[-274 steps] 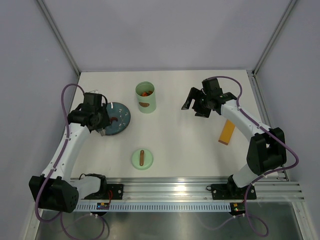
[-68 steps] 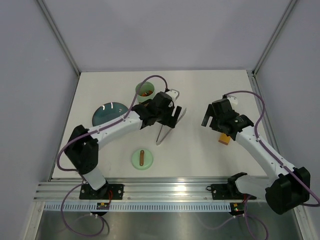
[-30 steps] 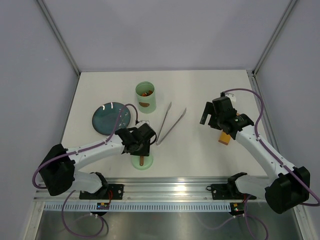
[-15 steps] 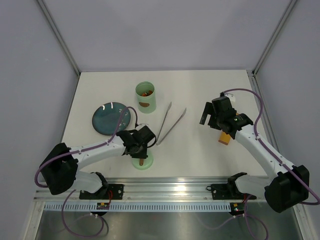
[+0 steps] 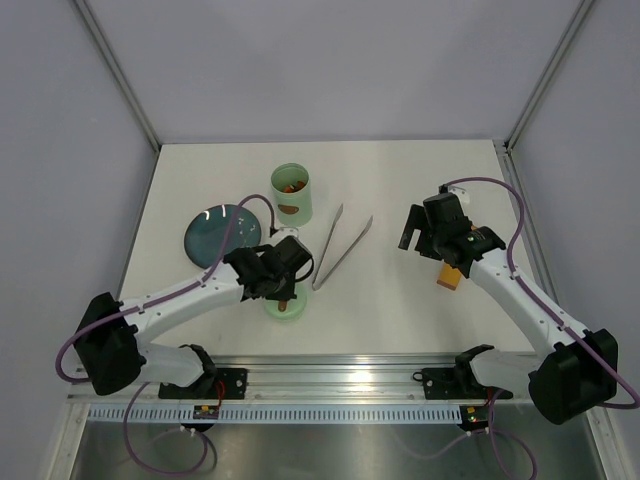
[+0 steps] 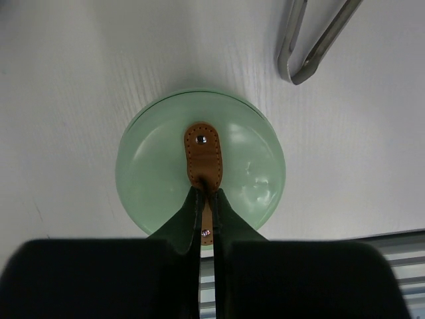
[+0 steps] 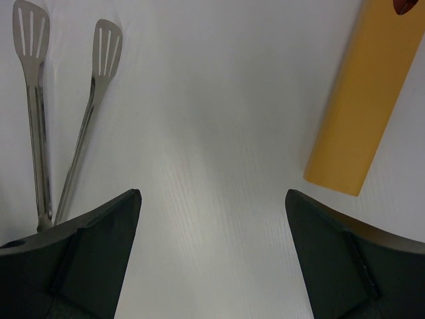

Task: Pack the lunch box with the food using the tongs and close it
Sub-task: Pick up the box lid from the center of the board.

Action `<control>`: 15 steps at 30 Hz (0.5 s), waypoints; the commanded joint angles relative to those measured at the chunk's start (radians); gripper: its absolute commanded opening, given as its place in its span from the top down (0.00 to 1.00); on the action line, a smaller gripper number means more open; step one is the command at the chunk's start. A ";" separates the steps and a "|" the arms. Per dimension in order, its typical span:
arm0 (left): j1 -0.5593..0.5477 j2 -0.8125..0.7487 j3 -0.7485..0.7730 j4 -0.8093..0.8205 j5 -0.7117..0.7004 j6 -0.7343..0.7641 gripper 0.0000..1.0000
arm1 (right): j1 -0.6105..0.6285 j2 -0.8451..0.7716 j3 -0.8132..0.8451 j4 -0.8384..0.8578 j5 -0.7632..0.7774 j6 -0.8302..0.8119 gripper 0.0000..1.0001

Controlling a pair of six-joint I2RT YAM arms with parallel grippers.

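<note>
The left gripper (image 6: 206,199) is clamped on the brown handle (image 6: 202,153) of the round green lid (image 6: 249,173), its two fingers pinching the middle of the strap. The lid sits directly beneath it near the front edge of the table (image 5: 400,300), with the joined end of the tongs (image 6: 312,46) lying just beyond. The open lunch box (image 5: 292,195) stands farther back with food (image 5: 291,187) inside, near the dark plate (image 5: 213,233). The right gripper (image 7: 212,194) hangs with jaws wide and holds nothing; in its wrist view the tongs lie at the left and the orange strip (image 7: 362,100) at the right.
</note>
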 commanded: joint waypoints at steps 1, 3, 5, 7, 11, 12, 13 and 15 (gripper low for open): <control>-0.004 -0.045 0.120 -0.038 -0.082 0.040 1.00 | -0.006 0.005 0.020 0.028 -0.005 -0.012 0.02; 0.002 -0.047 0.175 -0.083 -0.116 0.075 1.00 | -0.006 0.000 0.017 0.028 -0.001 -0.013 0.02; 0.028 -0.042 0.267 -0.118 -0.153 0.116 1.00 | -0.006 -0.005 0.011 0.029 0.004 -0.013 0.02; 0.060 -0.030 0.365 -0.144 -0.165 0.168 1.00 | -0.004 -0.009 0.006 0.031 0.005 -0.013 0.02; 0.173 0.007 0.526 -0.169 -0.155 0.264 1.00 | -0.006 -0.015 0.003 0.031 0.010 -0.010 0.02; 0.192 0.026 0.555 -0.164 -0.149 0.303 1.00 | -0.006 -0.017 0.003 0.029 0.010 -0.012 0.02; 0.207 0.042 0.589 -0.162 -0.138 0.321 1.00 | -0.006 -0.022 0.002 0.028 0.015 -0.012 0.02; 0.253 0.107 0.692 -0.169 -0.127 0.366 1.00 | -0.006 -0.025 0.003 0.025 0.018 -0.013 0.02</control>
